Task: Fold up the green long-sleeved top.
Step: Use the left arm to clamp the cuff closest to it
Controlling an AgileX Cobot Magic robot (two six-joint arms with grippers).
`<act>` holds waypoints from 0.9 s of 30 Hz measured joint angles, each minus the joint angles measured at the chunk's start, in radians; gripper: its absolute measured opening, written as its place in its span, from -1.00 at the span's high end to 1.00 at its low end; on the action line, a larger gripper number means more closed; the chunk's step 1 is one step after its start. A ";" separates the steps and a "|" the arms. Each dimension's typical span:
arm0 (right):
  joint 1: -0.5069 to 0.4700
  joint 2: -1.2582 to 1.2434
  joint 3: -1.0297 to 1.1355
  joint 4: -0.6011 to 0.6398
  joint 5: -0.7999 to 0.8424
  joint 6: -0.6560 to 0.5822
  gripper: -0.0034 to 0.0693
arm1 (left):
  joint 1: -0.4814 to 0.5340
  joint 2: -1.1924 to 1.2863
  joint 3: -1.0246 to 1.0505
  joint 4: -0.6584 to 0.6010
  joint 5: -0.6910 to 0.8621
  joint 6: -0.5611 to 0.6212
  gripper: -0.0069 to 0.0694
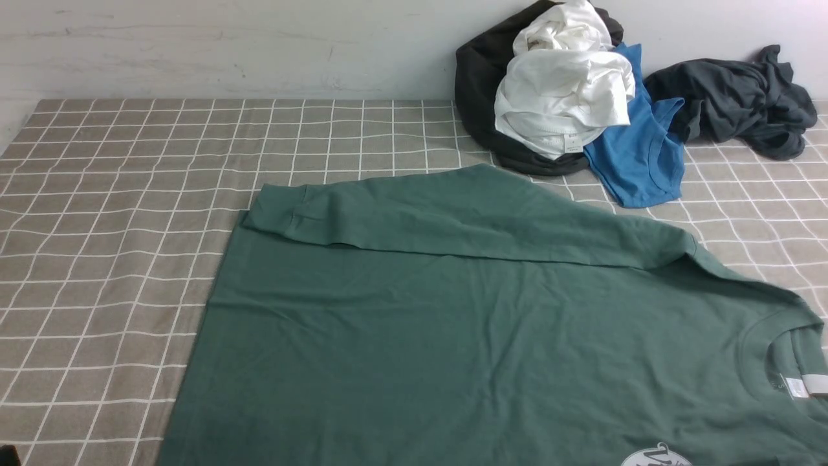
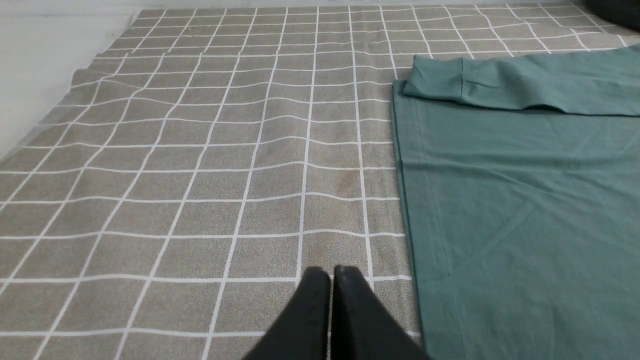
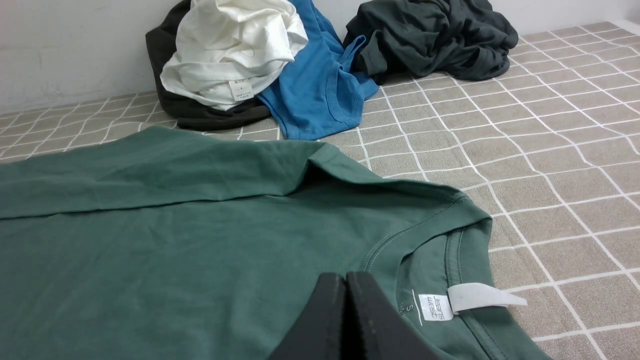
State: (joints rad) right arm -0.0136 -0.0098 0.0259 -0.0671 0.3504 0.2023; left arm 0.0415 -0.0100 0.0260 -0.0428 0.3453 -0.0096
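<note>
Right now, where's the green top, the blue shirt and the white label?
green top (image 1: pixel 453 336), front view, middle of its body.
blue shirt (image 1: pixel 637 158), front view, its lower part.
white label (image 3: pixel 482 296), right wrist view, middle of the tab.

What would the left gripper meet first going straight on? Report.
Probably only the checked cloth: the left gripper points along bare cloth, with the green top off to its side. Its height is unclear.
</note>
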 joint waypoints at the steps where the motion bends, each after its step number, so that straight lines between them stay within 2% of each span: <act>1: 0.000 0.000 0.000 0.000 0.000 0.000 0.93 | 0.000 0.000 0.000 0.000 0.000 0.000 0.84; 12: 0.000 0.000 0.000 0.000 0.000 0.000 0.93 | 0.000 0.000 0.000 -0.004 0.000 0.000 0.84; 15: 0.000 0.000 0.000 0.000 0.000 0.001 0.93 | 0.000 0.000 0.000 -0.043 -0.003 -0.002 0.84; 20: 0.000 0.000 0.000 0.067 0.002 0.069 0.93 | 0.000 0.000 0.001 -0.371 -0.032 -0.102 0.84; 23: 0.000 0.000 0.000 0.239 0.003 0.179 0.93 | 0.000 0.000 0.001 -0.702 -0.048 -0.198 0.84; 24: 0.000 0.000 0.000 0.267 0.003 0.197 0.93 | 0.000 0.000 0.001 -0.702 -0.047 -0.202 0.84; 25: 0.000 0.000 0.000 0.391 0.003 0.274 0.93 | 0.000 0.000 0.001 -0.839 -0.060 -0.212 0.84; 26: 0.000 0.000 0.000 0.423 0.003 0.293 0.93 | 0.000 0.000 0.001 -0.850 -0.061 -0.212 0.84; 27: 0.000 0.000 0.001 0.546 0.003 0.359 0.93 | 0.000 0.000 0.001 -0.921 -0.063 -0.203 0.84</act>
State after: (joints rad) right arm -0.0136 -0.0098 0.0268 0.4786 0.3533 0.5618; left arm 0.0415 -0.0100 0.0271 -0.9640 0.2818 -0.2128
